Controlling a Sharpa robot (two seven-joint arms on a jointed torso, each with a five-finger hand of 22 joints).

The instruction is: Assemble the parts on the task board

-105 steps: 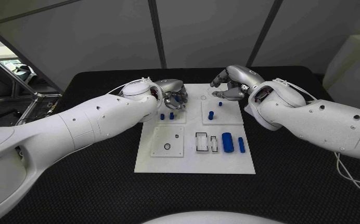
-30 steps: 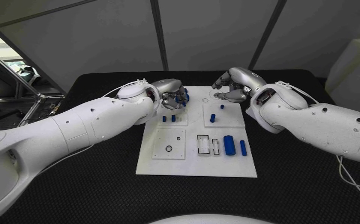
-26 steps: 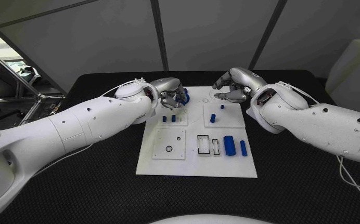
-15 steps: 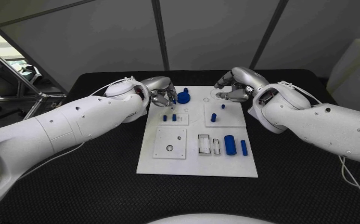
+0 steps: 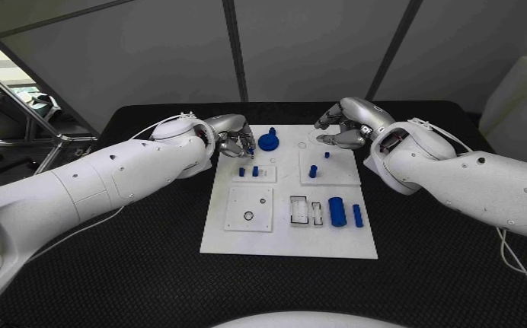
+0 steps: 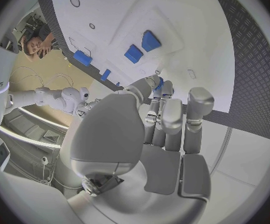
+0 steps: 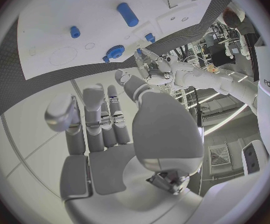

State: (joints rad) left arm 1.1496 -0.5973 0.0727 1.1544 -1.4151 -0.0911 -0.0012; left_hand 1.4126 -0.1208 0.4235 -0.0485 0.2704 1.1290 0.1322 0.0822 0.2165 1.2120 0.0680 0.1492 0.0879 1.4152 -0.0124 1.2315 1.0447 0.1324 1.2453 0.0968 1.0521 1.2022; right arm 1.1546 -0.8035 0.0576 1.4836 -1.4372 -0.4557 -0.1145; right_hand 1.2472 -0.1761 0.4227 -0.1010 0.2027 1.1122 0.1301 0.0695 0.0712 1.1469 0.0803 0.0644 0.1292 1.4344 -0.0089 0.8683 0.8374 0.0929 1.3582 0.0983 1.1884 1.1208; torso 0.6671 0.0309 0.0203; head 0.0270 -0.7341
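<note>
The white task board [image 5: 288, 240] lies in the middle of the table. A blue gear-like part [image 5: 269, 143] with a peg on top stands at its far edge. My left hand [image 5: 235, 142] hovers just left of that part with bent fingers and holds a small blue part; in the left wrist view a bit of blue shows at its fingertips [image 6: 160, 83]. My right hand [image 5: 347, 126] hangs over the board's far right corner, fingers loosely apart, empty. Two short blue pegs [image 5: 248, 171] stand on a small plate. Two more pegs [image 5: 313, 170] stand to their right.
A thick blue cylinder [image 5: 336, 211] and a thin one [image 5: 358, 214] lie at the board's right, beside two small white frames [image 5: 298, 210]. A square plate with a hole [image 5: 248, 208] sits at the near left. Black table [image 5: 132, 259] surrounds the board.
My left hand was in front of the blue gear-like part a second ago; it has drawn back to the left. The right hand has hardly moved.
</note>
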